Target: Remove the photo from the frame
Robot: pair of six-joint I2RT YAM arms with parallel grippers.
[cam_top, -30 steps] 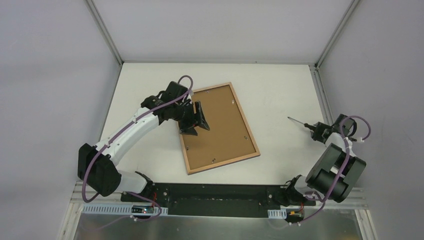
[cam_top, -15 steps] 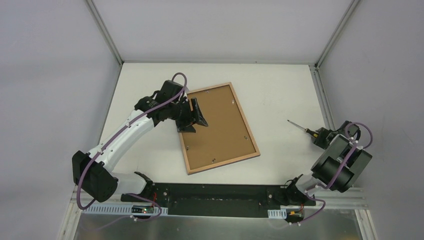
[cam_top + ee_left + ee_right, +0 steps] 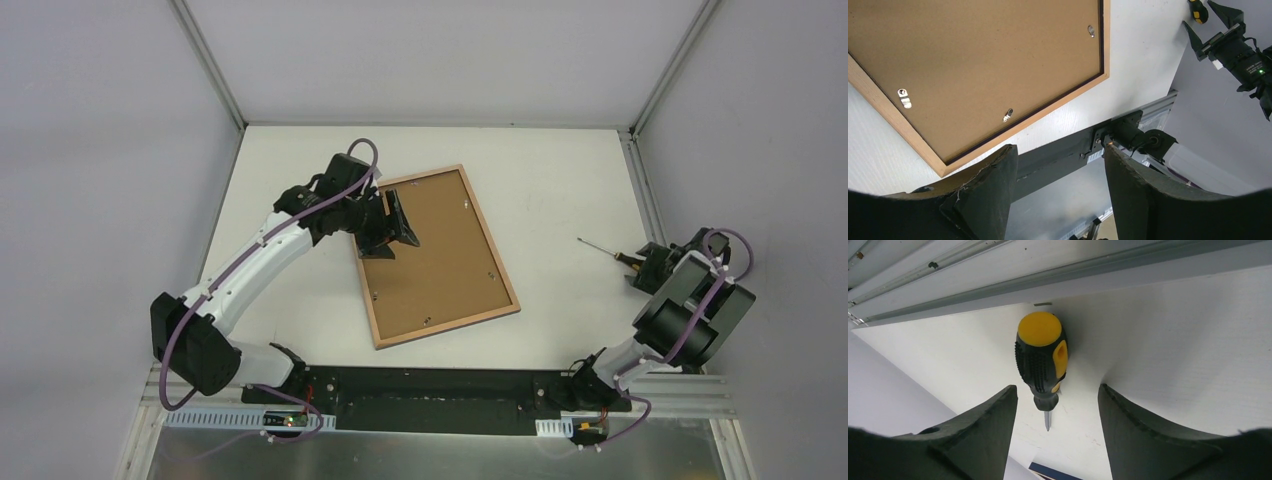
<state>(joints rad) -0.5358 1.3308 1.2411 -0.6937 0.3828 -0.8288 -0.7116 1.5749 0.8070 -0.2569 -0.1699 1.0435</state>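
So the right jaws have let go of the screwdriver. A second ago it was up in their grip, now it's lying on the table well off the frame's right side. The right jaws have come down close to the table and are spread open with nothing in them. The left jaws barely shifted. They hang over the frame's left long edge, near its far corner, also open and empty.

My read is the tool part is done and the next job is getting the backing board out. The frame lies face down with the board in place, so the photo is presumably underneath. I can't see it in any view.

The overhead gives the layout, but the clips are just specks there. The left wrist view shows three small metal clips on the board close to the rim, though I can't say for sure whether they're turned clear of it. The right wrist view shows the yellow-capped handle sitting between the open fingers with a gap on each side, untouched, which the overhead can't settle.
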